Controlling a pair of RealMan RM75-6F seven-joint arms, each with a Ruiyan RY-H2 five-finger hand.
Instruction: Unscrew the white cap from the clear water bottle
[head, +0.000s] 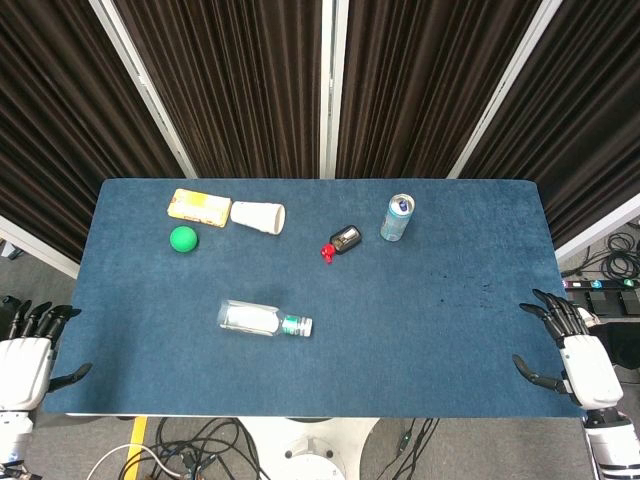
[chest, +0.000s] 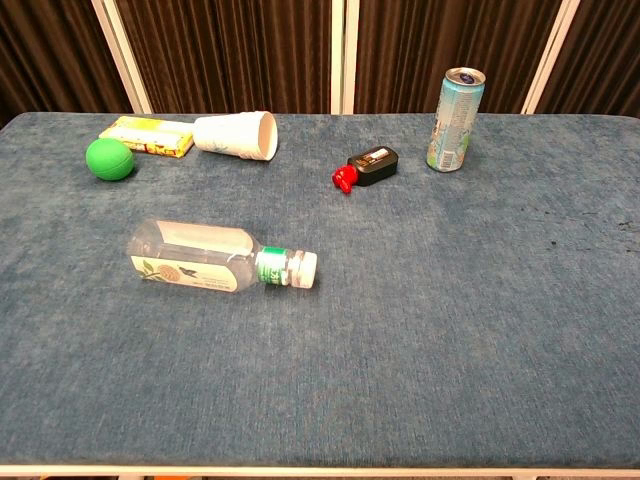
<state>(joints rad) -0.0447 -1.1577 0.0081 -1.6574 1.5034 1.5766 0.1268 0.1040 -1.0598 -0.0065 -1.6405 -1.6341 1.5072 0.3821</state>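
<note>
The clear water bottle (head: 258, 319) (chest: 205, 257) lies on its side on the blue table, left of centre. Its white cap (head: 307, 326) (chest: 306, 268) points right, with a green band just behind it. My left hand (head: 28, 352) hovers off the table's front left corner, fingers spread and holding nothing. My right hand (head: 570, 346) sits at the front right edge, also spread and empty. Both hands are far from the bottle. The chest view shows neither hand.
At the back left are a yellow box (head: 198, 206), a green ball (head: 183, 239) and a tipped white paper cup (head: 258, 216). A small black bottle with a red cap (head: 342, 241) lies mid-table, and an upright drinks can (head: 397, 217) stands beside it.
</note>
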